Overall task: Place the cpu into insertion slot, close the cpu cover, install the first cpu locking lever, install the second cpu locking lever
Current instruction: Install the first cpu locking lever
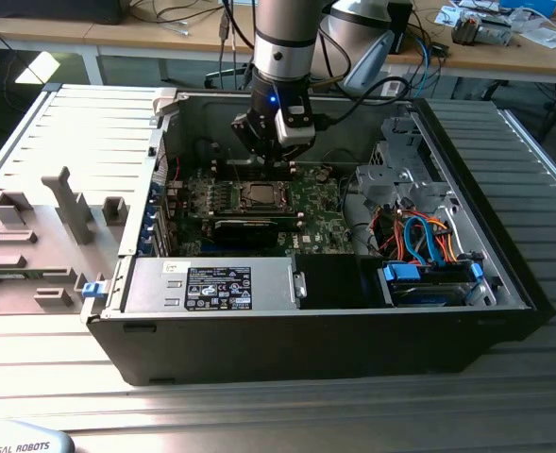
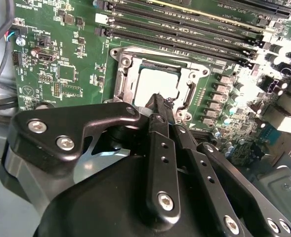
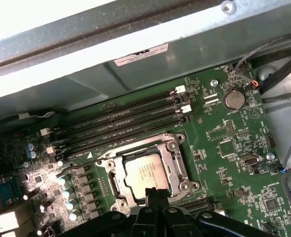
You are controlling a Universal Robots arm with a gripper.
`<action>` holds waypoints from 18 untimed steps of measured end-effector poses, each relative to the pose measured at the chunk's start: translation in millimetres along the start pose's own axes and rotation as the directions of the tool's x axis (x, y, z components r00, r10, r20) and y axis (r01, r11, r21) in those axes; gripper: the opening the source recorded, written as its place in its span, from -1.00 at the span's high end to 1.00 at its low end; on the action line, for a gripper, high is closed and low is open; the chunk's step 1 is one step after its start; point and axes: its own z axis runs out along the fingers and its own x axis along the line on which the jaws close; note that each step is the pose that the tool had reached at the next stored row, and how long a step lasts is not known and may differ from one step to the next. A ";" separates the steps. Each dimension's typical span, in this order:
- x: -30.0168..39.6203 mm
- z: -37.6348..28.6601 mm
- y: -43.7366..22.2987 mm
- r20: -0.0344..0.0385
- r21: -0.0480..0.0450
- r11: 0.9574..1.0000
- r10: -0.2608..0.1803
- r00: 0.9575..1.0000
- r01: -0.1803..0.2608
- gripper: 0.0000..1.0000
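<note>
cpu sits in the insertion slot w/ cpu cover around it, gripper right above, ~6 o'clock edge.

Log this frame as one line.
cpu seated in insertion slot | cpu cover closed | pincer shut, empty, at socket edge

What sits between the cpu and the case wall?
In the first wrist view, the long black memory slots run across the green board between the cpu and the grey case wall.
</note>
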 end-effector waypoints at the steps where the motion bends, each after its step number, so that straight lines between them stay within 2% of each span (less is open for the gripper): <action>1: 0.0 0.0 0.0 0.000 0.000 1.000 -0.003 1.000 0.003 0.79; 18: 0.0 0.0 0.0 0.002 0.002 0.997 -0.071 0.997 0.071 0.79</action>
